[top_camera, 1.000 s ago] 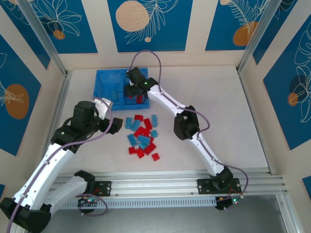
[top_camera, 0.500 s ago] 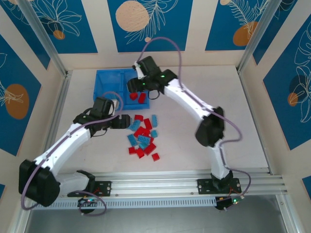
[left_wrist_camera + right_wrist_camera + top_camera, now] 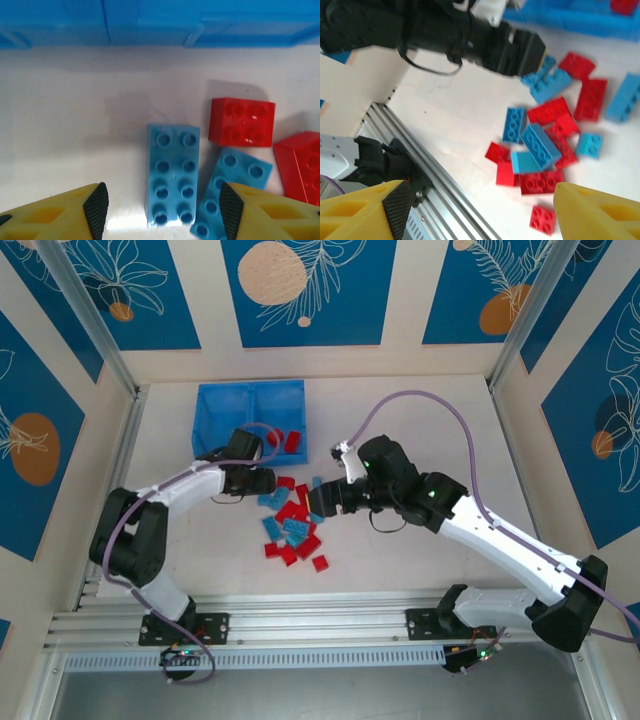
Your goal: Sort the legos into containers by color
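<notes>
Our left gripper [image 3: 161,205] stands half open astride a long blue brick [image 3: 172,175] near the bin [image 3: 215,405], our right gripper [image 3: 481,202] wide and empty, and we judge sorting barely begun: few red bricks [image 3: 285,440] binned, most of the pile [image 3: 295,525] left.

White arm links [image 3: 500,540] with black joints [image 3: 130,545], lilac cables [image 3: 420,395], yellow pincer fingers [image 3: 45,217] with black ribbed pads [image 3: 97,210]

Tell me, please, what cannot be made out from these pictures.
Bin contents, left wrist view: cut off by the top edge above its near wall.
Bin's left compartment, top view: near part hidden behind the left arm.
Red brick, left wrist view: cut by the right edge.
Pile, right wrist view: blurred, studs hard to count.
</notes>
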You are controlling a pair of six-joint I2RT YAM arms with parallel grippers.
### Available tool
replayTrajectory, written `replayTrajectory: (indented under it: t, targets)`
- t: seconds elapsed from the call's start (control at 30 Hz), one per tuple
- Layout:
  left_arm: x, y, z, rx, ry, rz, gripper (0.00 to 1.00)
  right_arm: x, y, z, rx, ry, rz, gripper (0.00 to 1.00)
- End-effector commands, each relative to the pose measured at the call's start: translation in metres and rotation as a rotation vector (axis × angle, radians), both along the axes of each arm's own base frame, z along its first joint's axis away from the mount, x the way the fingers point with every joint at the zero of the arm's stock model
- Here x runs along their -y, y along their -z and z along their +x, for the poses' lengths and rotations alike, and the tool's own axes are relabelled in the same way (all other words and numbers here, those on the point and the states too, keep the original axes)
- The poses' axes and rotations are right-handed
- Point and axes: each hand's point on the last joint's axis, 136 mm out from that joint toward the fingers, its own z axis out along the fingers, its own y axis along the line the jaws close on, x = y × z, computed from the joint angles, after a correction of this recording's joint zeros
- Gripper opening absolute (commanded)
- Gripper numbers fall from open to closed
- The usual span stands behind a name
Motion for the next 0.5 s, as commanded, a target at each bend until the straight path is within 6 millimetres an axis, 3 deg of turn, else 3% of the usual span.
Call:
replayTrajectory:
  t: [0.0,0.2,0.47]
  targets:
    - [0.008,0.005,0.015,0.01,0.006,0.006,0.61,0.011,-0.005,-0.005,-0.025,0.069,0.036,0.77]
    - [0.018,0.032,0.011,-0.06,0.026,-0.028,0.56,0.017,-0.002,0.005,-0.012,0.114,0.003,0.77]
    - [0.0,0.06,-0.003,-0.129,0.01,0.071,0.39,0.001,0.0,0.005,-0.061,0.069,0.01,0.77]
